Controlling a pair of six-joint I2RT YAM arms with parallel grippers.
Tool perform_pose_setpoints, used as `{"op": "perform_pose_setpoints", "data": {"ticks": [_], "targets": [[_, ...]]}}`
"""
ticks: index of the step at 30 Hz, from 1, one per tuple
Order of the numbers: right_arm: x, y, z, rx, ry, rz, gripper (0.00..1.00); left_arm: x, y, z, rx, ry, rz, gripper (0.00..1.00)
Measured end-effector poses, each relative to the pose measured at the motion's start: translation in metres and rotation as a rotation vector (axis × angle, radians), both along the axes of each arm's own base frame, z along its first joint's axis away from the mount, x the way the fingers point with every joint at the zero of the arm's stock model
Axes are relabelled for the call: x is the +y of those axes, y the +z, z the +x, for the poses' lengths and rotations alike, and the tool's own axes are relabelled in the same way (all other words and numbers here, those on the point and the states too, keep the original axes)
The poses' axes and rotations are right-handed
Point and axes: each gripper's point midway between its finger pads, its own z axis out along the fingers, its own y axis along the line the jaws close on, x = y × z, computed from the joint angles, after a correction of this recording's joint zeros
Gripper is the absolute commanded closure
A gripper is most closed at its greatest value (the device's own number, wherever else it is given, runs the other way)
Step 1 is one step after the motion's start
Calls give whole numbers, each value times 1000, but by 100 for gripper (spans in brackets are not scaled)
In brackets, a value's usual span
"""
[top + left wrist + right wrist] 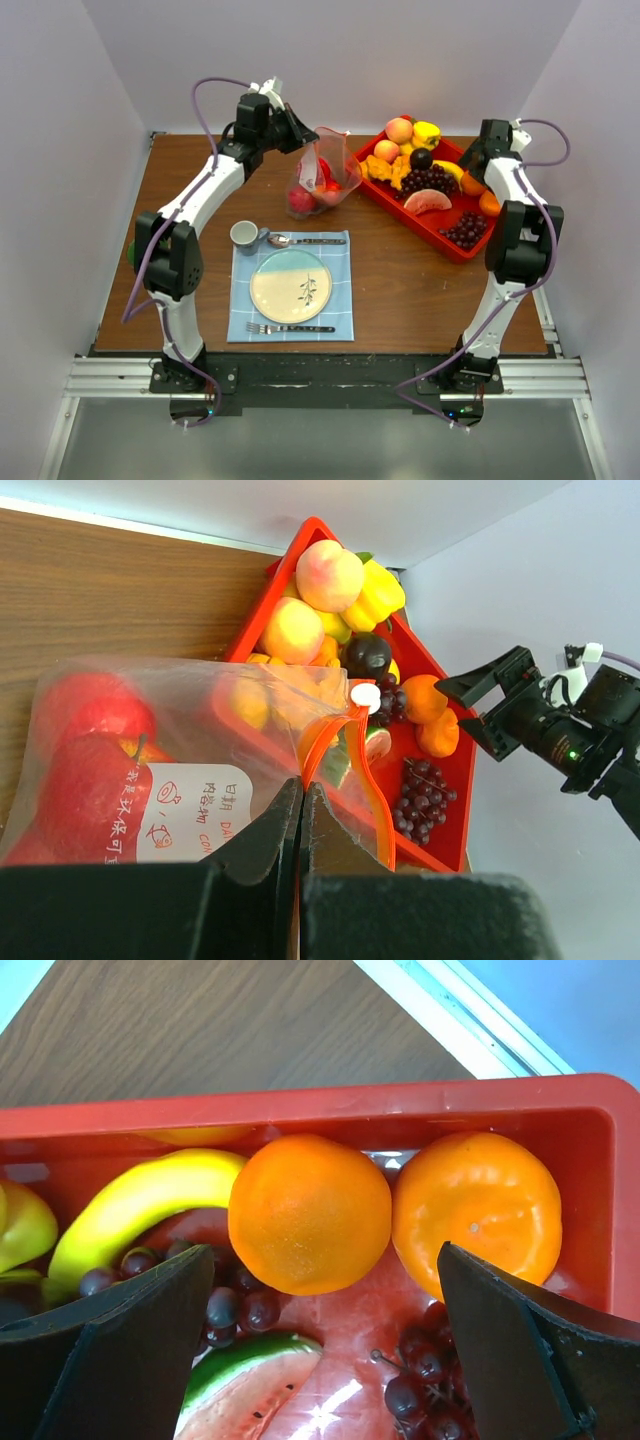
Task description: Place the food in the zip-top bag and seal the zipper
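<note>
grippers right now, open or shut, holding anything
Left gripper: shut on the zip-top bag, near its mouth.
Right gripper: open, empty, above the oranges in the red tray.

Bag [325, 178] is located mid far edge. Tray [400, 211] is set right of it, toward far-right corner. Plate [285, 290] is laid on mat [241, 320] at near edge.

Worktop [400, 290]: brown wood grain, matt.
Bag [230, 695], toward the far edge, near the middle: clear plastic film, crinkled, glossy. Its zipper [340, 723] is an orange-red plastic strip, and it bears a white printed label [200, 810].
Tray [300, 1100], far right corner: red plastic, smooth, shiny.
Oranges [310, 1215]: finely dimpled skin, matt.
Grapes [405, 1395]: dark, smooth, glossy.
Placemat [240, 310], near edge: pale blue checked cloth.
Plate [290, 285]: glazed, smooth.
Fork [290, 328], spoon [305, 241]: bright metal.
</note>
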Motion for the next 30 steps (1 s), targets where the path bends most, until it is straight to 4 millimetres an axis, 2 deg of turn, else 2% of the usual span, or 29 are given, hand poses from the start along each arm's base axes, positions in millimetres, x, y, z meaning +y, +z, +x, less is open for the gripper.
{"op": "perform_pose_setpoints", "data": {"ticks": [3, 6, 8, 13, 17, 26, 30], "targets": [[-1, 9, 5, -7, 7, -7, 1, 0, -1, 1, 3, 0, 1, 100], [-4, 23, 22, -50, 17, -22, 1, -1, -4, 1, 7, 0, 2, 100], [-5, 24, 29, -63, 26, -32, 1, -1, -5, 2, 9, 0, 4, 100], [-7, -4, 39, -17, 44, -41, 1, -1, -6, 2, 9, -1, 5, 100], [-7, -29, 36, 37, 51, -38, 2, -1, -7, 2, 11, -2, 5, 100], [1, -50, 27, 65, 65, -32, 4, -2, -9, 2, 15, -5, 6, 100], [7, -59, 21, 88, 71, -28, 14, -2, -10, 2, 16, -7, 6, 100]]}}
